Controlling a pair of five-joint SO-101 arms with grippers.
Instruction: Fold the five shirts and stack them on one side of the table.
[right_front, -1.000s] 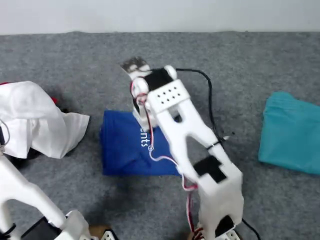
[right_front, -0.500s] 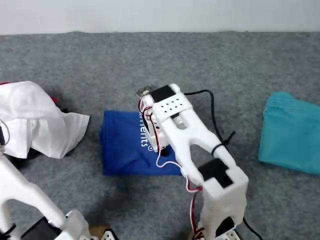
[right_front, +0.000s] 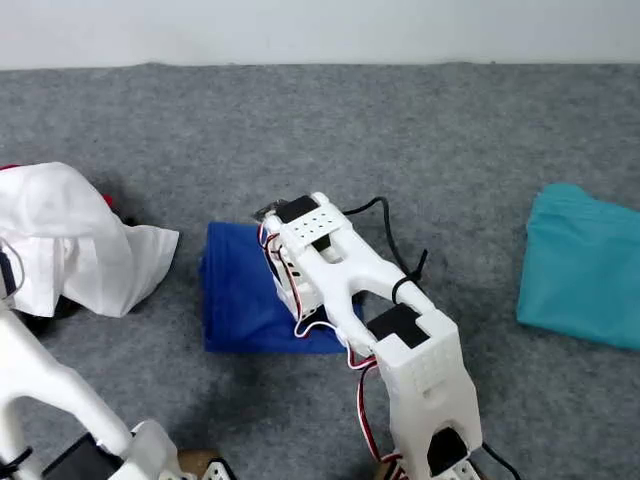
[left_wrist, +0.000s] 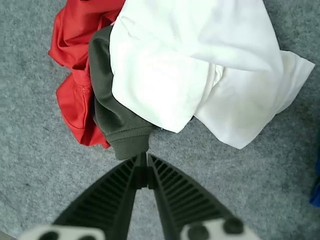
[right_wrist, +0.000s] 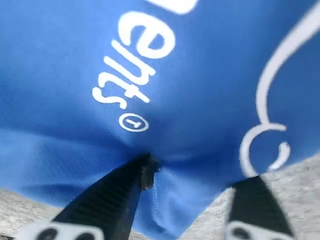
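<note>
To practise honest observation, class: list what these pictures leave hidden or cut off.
- High view: the teal shirt runs off the right edge.
- High view: the right arm covers part of the blue shirt.
- Left wrist view: the white shirt covers much of the red shirt and dark shirt.
- Right wrist view: the blue shirt overruns the frame's edges.

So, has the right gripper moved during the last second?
Yes. The right gripper has come down over the blue shirt and drawn back a little, toward its arm's base.
</note>
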